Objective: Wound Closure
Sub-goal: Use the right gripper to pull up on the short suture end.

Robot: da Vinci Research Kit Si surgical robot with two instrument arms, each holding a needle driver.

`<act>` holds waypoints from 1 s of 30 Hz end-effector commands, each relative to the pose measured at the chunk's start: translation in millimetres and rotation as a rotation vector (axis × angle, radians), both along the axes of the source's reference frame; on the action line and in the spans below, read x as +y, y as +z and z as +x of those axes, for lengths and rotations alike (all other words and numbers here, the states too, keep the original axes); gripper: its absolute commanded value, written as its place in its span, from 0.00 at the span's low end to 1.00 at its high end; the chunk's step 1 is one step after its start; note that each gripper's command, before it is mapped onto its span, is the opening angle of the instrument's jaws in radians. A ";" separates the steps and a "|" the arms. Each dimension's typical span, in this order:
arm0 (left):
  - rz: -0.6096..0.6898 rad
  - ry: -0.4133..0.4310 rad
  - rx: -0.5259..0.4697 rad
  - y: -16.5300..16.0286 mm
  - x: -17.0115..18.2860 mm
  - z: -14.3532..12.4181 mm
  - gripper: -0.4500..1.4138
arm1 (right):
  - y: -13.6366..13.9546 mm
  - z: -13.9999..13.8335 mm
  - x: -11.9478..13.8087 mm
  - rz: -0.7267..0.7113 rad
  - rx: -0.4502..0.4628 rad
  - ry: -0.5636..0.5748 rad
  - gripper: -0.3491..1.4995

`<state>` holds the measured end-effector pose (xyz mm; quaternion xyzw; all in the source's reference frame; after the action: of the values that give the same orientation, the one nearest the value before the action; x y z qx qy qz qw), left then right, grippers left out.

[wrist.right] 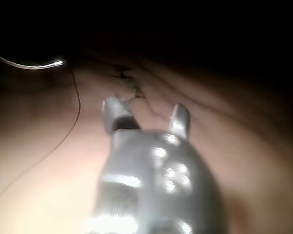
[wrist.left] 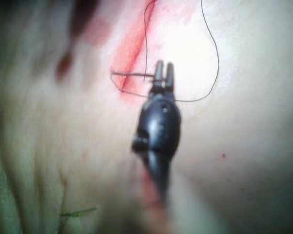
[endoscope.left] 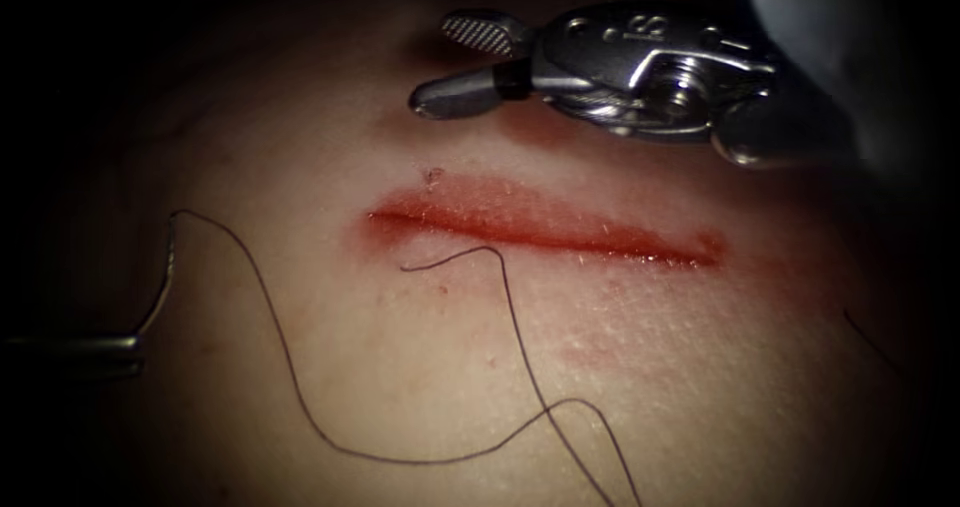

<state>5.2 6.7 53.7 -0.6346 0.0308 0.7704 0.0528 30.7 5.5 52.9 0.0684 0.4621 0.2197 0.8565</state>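
The pale pork-belly tissue (endoscope.left: 420, 367) carries a long red cut (endoscope.left: 545, 229) running across the endoscope view, w/ red fluid (endoscope.left: 480, 207) smeared along its edges.

Right arm's silver needle-driver tool (endoscope.left: 465, 65) hangs above the far side of the cut, toward its left end. Jaws are parted wide, one ribbed face turned up and the other pointing left; nothing between them. The right wrist view shows the same: right tool (wrist.right: 145, 117) w/ two tips spread apart and empty over the tissue.

Left arm's dark tool (endoscope.left: 120, 345) comes in at the endoscope view's left edge, well left of the cut. Its jaws are closed on the thin curved steel needle (endoscope.left: 165, 277), gripped at the needle's lower end (which end that is, tip or tail, can't be told). The needle rises clear of the tissue, not in it. In the left wrist view the left tool (wrist.left: 163, 73) has its two jaws close together w/ the needle (wrist.left: 129, 74) sticking out sideways next to the cut's end.

The dark fine thread (endoscope.left: 300, 387) leaves the needle's top, sweeps down over the tissue on the near side of the cut, crosses itself in a loop, then climbs to a loose end (endoscope.left: 405, 267) just beside the cut's near edge.
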 end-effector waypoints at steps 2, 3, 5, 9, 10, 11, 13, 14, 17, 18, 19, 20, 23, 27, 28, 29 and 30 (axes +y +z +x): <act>0.002 0.000 -0.002 0.7 -0.2 -0.6 0.05 | 5.1 0.5 0.2 -0.002 -0.038 -0.026 0.82; 0.002 0.000 -0.002 0.7 -0.2 -0.6 0.05 | 6.3 0.7 0.0 -0.002 -0.051 -0.038 0.81; 0.002 -0.001 -0.002 0.7 -0.3 -0.6 0.05 | 10.4 0.9 -1.2 0.043 -0.059 -0.066 0.57; 0.002 0.000 -0.002 0.7 -0.3 -0.5 0.05 | 15.0 1.1 -3.8 0.212 0.006 -0.069 0.49; 0.002 0.001 -0.003 0.7 -0.3 -0.5 0.05 | 16.1 1.0 -4.5 0.252 0.030 -0.069 0.51; 0.002 0.001 -0.003 0.7 -0.3 -0.5 0.05 | 17.0 0.9 -5.0 0.272 0.045 -0.076 0.52; 0.002 0.001 -0.003 0.7 -0.3 -0.5 0.05 | 19.2 0.6 -6.2 0.297 0.043 -0.072 0.56; 0.002 0.001 -0.003 0.7 -0.3 -0.5 0.05 | 19.7 0.5 -6.4 0.299 0.042 -0.070 0.56; 0.002 0.000 -0.003 0.7 -0.3 -0.5 0.05 | 21.4 0.1 -6.6 0.280 0.033 -0.067 0.56; 0.002 0.000 -0.003 0.7 -0.3 -0.5 0.05 | 21.4 0.1 -6.6 0.280 0.033 -0.067 0.56; 0.002 0.000 -0.003 0.7 -0.3 -0.5 0.05 | 21.8 0.1 -6.4 0.272 0.042 -0.055 0.55; 0.002 0.000 -0.003 0.7 -0.3 -0.5 0.05 | 21.8 0.1 -6.4 0.272 0.042 -0.055 0.55; 0.001 0.001 -0.003 0.7 -0.3 -0.5 0.05 | 22.3 0.1 -5.9 0.261 0.041 -0.041 0.53; 0.006 -0.001 -0.004 0.9 -0.3 -0.5 0.05 | 23.1 0.2 -5.3 0.248 0.037 -0.026 0.51; 0.006 -0.001 -0.004 0.9 -0.3 -0.5 0.05 | 23.3 0.3 -5.4 0.246 0.036 -0.026 0.50; 0.006 -0.001 -0.004 0.9 -0.3 -0.5 0.05 | 23.3 0.3 -5.4 0.246 0.036 -0.026 0.50; 0.006 -0.001 -0.004 0.9 -0.3 -0.5 0.05 | 23.5 0.4 -5.4 0.244 0.036 -0.025 0.50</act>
<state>5.2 6.6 53.8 -0.6353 0.0295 0.7697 0.0547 30.7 0.4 76.2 0.1786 0.4461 0.2629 0.8367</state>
